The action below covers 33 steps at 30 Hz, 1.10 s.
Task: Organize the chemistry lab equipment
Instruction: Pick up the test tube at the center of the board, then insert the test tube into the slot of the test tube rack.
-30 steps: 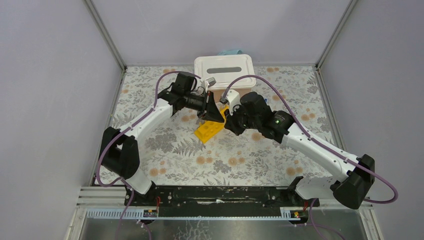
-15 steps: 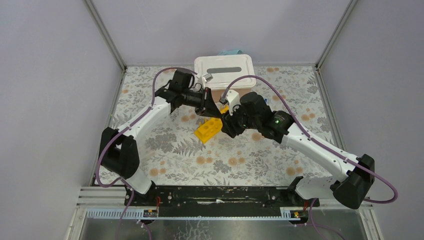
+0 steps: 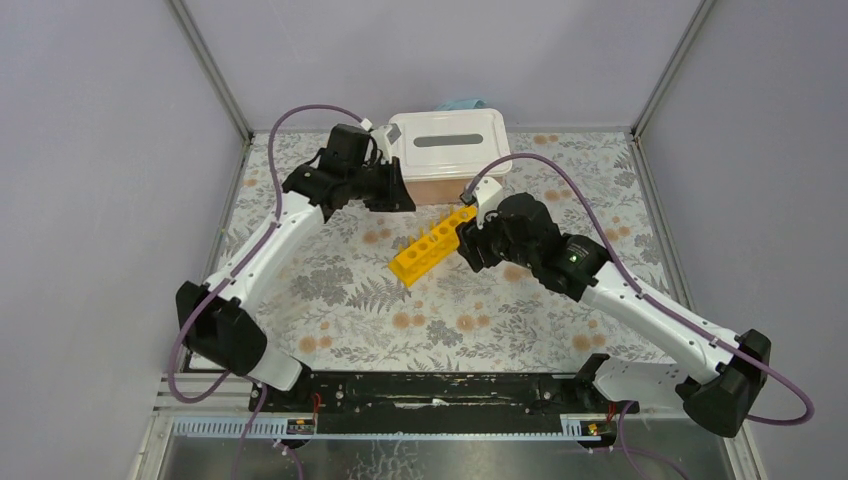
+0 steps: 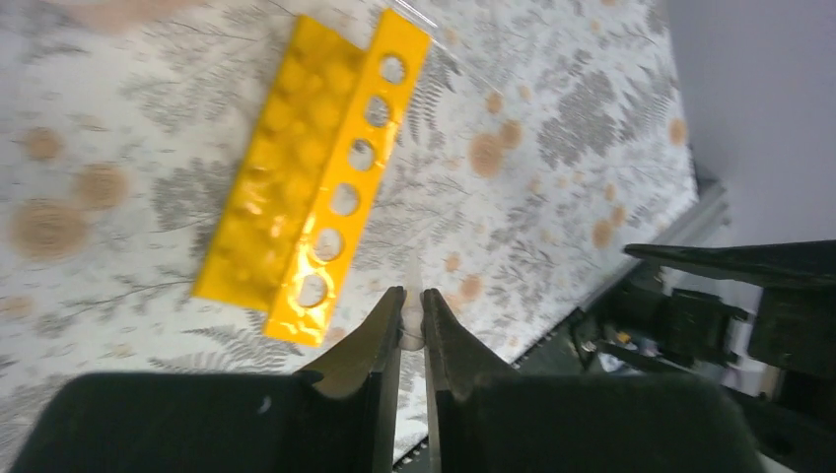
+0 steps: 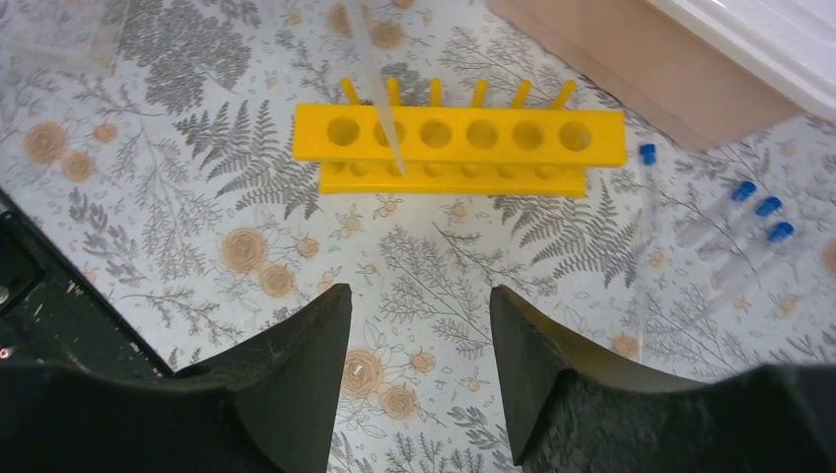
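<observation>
The yellow test-tube rack point(image 3: 432, 245) lies on the floral table mat, its six round holes point(image 5: 482, 134) showing. My left gripper point(image 4: 412, 294) is shut on a thin clear tube point(image 4: 413, 313) and hovers to the rack's upper left point(image 3: 400, 197). In the right wrist view this clear tube point(image 5: 375, 79) slants down across the rack's second hole from the left; I cannot tell if its tip is inside. My right gripper point(image 5: 419, 291) is open and empty, just short of the rack's right end point(image 3: 468, 240). Several blue-capped clear tubes point(image 5: 759, 212) lie on the mat to the right of the rack.
A brown box with a white slotted lid point(image 3: 448, 145) stands at the back, right behind the rack point(image 5: 611, 59). Grey walls and metal posts close in the table. A black rail point(image 3: 440, 385) runs along the near edge.
My right gripper has opened, drawing back slightly. My left arm has swung away up and left, uncovering the rack, still shut on the clear tube.
</observation>
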Each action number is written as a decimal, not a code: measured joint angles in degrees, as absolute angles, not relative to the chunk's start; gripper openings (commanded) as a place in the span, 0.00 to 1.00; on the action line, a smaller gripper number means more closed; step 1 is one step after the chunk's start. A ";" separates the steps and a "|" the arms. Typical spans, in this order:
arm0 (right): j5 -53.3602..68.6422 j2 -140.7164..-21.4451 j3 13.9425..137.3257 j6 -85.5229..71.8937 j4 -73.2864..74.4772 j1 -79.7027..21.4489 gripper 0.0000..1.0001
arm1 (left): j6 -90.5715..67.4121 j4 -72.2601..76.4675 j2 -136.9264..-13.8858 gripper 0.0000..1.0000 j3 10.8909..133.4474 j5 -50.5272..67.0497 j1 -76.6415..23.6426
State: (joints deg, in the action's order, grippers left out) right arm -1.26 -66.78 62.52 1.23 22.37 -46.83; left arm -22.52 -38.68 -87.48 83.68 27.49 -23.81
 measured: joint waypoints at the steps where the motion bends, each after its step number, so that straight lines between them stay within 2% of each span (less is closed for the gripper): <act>1: -2.63 -66.11 61.98 0.84 21.98 -46.83 0.61 | -21.89 -38.96 -86.46 0.17 83.66 24.86 -24.12; 6: -8.84 -64.07 59.77 -0.78 19.79 -46.85 0.61 | -18.65 -38.79 -81.10 0.16 81.93 13.17 -27.99; 12: -12.99 -63.31 57.36 -1.76 18.46 -46.85 0.61 | -15.94 -38.24 -79.20 0.15 80.23 5.28 -32.32; 33: -15.57 -62.70 54.46 -2.24 17.23 -46.87 0.62 | -13.74 -32.84 -79.20 0.13 74.08 -2.94 -36.93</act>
